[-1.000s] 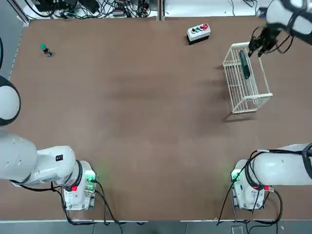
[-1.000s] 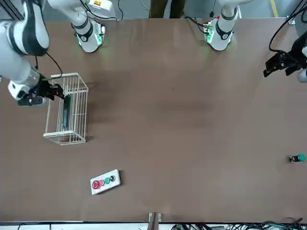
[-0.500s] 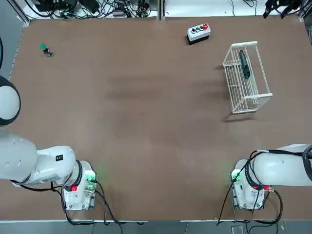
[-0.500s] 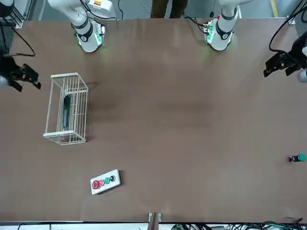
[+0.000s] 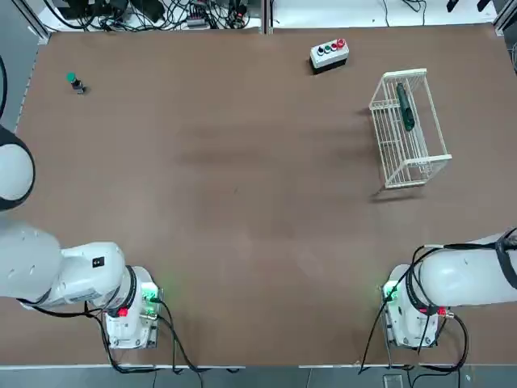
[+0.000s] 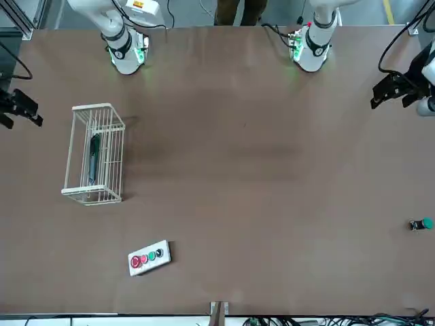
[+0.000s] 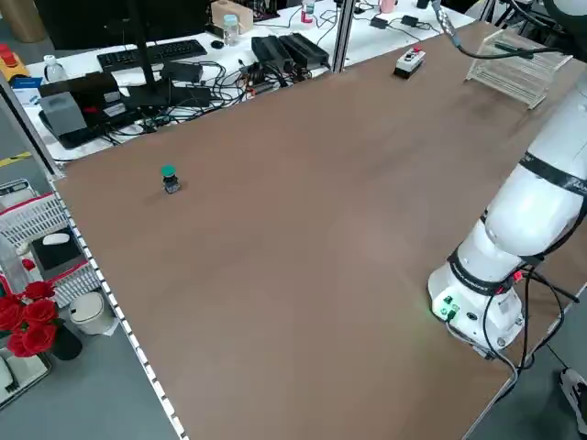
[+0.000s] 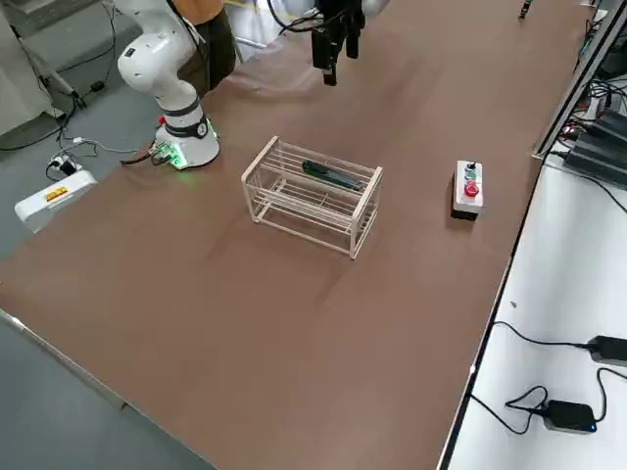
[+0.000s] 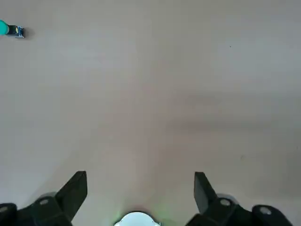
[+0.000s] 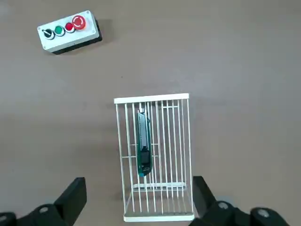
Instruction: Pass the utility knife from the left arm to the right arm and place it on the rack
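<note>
The utility knife (image 5: 404, 107), slim and dark green and black, lies lengthwise inside the white wire rack (image 5: 403, 73) at the table's far right. It also shows in the front view as the knife (image 6: 94, 155) in the rack (image 6: 92, 107). My right gripper (image 10: 138, 180) hangs high above the rack (image 10: 150, 98) and the knife (image 10: 143, 146), open and holding nothing. In the front view the right gripper (image 6: 17, 112) sits at the picture's left edge. My left gripper (image 6: 397, 92) hovers over the table's left side, open and empty (image 9: 141, 175).
A white button box (image 5: 329, 53) sits at the far edge, left of the rack. A small green-capped knob (image 5: 75, 81) stands at the far left. Cables and equipment line the bench beyond the table's far edge.
My right gripper opened, left the knife in the rack and rose away above it. The knife and rack stay put. The left arm has moved slightly.
</note>
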{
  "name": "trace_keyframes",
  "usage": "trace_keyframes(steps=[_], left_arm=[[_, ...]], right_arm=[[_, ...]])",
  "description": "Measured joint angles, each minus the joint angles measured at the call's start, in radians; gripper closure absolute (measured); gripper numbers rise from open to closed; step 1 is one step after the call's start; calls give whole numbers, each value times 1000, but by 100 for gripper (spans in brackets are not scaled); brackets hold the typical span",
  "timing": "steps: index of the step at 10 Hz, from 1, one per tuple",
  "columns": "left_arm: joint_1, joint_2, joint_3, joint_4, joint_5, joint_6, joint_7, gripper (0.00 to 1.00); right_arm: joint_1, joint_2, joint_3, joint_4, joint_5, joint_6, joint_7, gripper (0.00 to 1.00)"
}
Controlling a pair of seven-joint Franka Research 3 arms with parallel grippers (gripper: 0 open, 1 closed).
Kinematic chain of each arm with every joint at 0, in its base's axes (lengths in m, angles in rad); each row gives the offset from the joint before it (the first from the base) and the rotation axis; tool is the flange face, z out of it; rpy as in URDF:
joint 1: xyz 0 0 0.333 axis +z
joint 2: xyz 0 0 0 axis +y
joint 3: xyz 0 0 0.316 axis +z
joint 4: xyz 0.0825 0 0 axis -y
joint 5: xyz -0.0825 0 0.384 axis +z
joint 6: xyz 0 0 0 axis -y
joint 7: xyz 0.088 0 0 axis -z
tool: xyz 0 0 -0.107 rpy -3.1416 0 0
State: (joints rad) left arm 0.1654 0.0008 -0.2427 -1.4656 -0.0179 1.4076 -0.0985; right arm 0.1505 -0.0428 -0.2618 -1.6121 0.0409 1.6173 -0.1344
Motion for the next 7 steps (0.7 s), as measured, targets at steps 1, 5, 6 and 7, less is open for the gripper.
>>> trace_keyframes(steps=[1, 5, 6, 7], left_arm=[[0, -1, 0, 0, 1, 0, 0, 0], [2, -1, 0, 2, 3, 0, 1, 0], [2, -1, 0, 2, 3, 0, 2, 0], [2, -1, 0, 3, 3, 0, 3, 0]], right_arm=[[-1, 4, 0, 3, -4, -1, 0, 0], [-1, 4, 3, 5, -6, -16, 0, 0], [-1, 4, 4, 6, -6, -31, 6, 0], [-1, 4, 7, 7, -6, -38, 8, 0]])
